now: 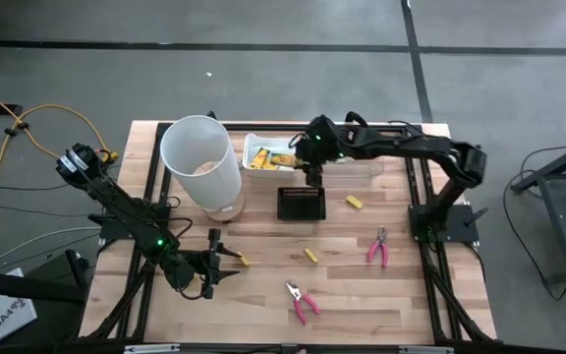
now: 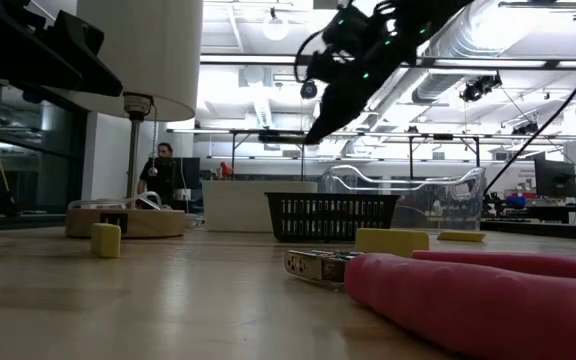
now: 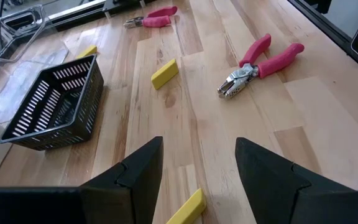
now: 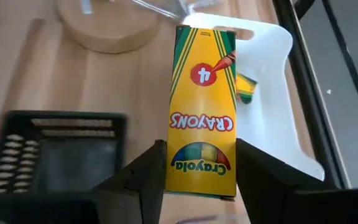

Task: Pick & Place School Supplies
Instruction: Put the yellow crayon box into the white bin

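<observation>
Jaws of the right gripper (image 4: 194,180) are clamped on a crayon packet (image 4: 202,112), judged light and crushable, near the table's far edge; left gripper (image 3: 197,171) jaws are held apart.

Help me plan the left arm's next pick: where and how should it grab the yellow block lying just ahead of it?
Grip the yellow block across its narrow width, near its middle, coming straight down from above. It lies flat on the wooden table with its long sides free, just ahead of the open left end effector, so little repositioning seems needed.
</observation>
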Controlling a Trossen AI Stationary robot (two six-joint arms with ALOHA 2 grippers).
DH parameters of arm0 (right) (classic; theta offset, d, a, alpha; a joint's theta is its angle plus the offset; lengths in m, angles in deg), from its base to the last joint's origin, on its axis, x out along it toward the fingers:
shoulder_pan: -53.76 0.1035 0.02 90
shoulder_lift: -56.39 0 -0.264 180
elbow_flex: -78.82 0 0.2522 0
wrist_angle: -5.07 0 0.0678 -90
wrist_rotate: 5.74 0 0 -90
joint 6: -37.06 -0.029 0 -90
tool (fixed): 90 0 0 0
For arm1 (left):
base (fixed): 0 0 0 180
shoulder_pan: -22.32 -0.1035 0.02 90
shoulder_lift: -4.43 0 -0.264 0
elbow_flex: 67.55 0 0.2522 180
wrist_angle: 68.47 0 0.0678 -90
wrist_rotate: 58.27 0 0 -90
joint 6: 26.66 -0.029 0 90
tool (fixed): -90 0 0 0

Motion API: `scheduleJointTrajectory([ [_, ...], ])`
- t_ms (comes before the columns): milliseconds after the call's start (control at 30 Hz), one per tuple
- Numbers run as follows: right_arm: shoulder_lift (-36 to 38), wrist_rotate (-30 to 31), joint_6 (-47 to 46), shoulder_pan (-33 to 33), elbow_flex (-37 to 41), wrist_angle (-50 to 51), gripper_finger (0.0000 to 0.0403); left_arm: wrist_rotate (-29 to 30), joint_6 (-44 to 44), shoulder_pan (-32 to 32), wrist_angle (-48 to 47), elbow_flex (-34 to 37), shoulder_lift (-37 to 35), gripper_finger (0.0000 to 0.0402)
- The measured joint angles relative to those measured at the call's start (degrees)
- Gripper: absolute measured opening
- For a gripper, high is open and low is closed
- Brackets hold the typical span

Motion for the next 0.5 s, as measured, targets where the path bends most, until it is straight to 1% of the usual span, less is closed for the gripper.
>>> scheduleJointTrajectory([
  [167,-5.28,-1.57,0.95,-2.33,-4.4,-0.02,0.0164,0.01,0.0,0.0,0.0,0.0,0.0,0.0193],
  [267,-7.5,-2.49,0.93,-3.45,-5.75,-0.01,0.0164,0.0,0.0,0.0,0.0,0.0,0.0,0.0193],
  [500,-8.78,-2.9,0.91,-5.07,-6.2,-0.45,0.0164,0.0,0.0,0.0,0.02,0.0,0.0,0.0193],
])
